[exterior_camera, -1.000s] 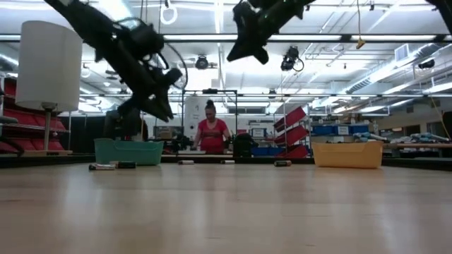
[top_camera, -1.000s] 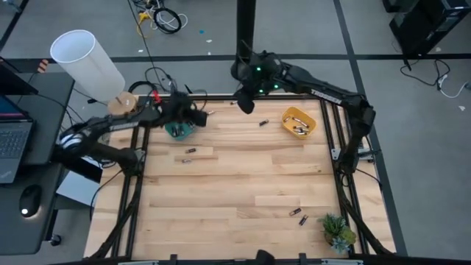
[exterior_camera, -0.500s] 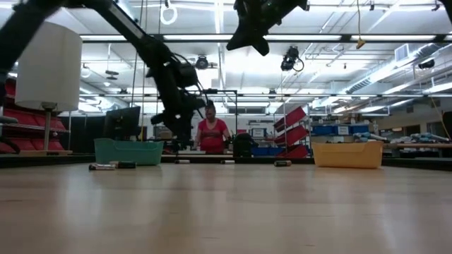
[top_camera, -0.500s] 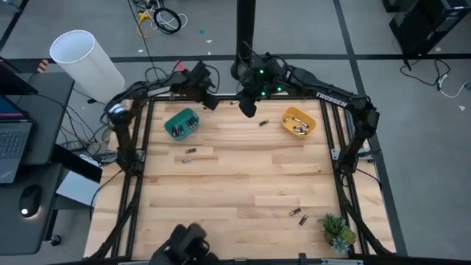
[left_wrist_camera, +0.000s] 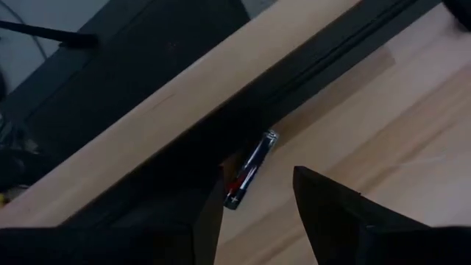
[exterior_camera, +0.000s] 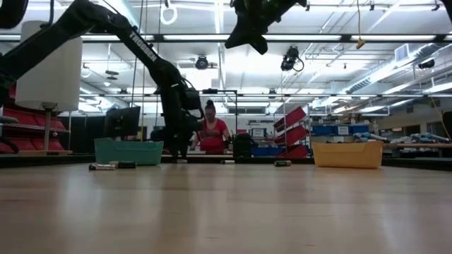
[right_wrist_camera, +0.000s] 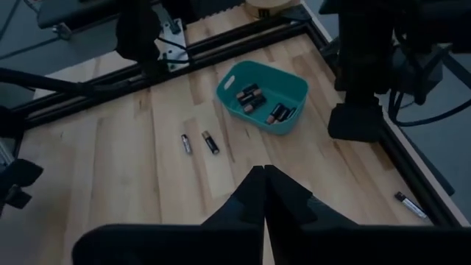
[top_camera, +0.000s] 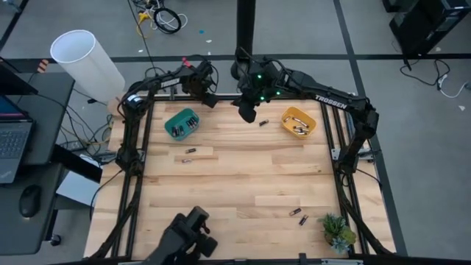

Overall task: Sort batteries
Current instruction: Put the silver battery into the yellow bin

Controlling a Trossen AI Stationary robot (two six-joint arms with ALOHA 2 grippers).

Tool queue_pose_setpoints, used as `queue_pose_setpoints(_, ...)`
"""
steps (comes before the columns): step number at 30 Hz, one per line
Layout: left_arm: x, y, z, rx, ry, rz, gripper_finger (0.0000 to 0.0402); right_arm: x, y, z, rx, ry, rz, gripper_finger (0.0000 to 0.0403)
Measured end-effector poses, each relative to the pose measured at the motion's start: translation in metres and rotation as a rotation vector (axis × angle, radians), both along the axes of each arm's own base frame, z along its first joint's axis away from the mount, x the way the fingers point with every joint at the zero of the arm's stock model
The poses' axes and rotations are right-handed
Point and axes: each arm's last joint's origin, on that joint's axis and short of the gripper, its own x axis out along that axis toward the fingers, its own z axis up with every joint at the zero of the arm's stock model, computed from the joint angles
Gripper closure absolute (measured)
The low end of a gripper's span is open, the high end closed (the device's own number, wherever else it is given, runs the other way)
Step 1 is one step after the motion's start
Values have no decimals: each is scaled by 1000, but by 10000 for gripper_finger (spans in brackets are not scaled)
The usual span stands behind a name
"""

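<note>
Counting: two batteries (top_camera: 188, 155) mid-table, two near plant (top_camera: 337, 231), two bins.

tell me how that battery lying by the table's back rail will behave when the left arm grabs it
The battery is a thin smooth cylinder lying flat, so it will likely roll if nudged. It looks rigid. Sitting close to the rail, it may leave the open left end effector little room.

battery (left_wrist_camera: 249, 170) end hidden behind claw
</note>
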Motion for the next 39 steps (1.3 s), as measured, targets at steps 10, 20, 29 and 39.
queue_pose_setpoints(10,-3,2,-4,-32,-53,-90,224,-1,-5,1,-13,-13,-6,384)
queue_pose_setpoints(20,6,-16,-5,-141,-60,-227,239,0,-5,2,-14,-30,-11,393)
queue_pose_setpoints(29,29,-35,-6,-65,13,-279,258,1,-2,3,-14,-30,-2,384)
queue_pose_setpoints(39,41,-40,0,-70,-14,12,260,3,0,3,-11,-37,2,388)
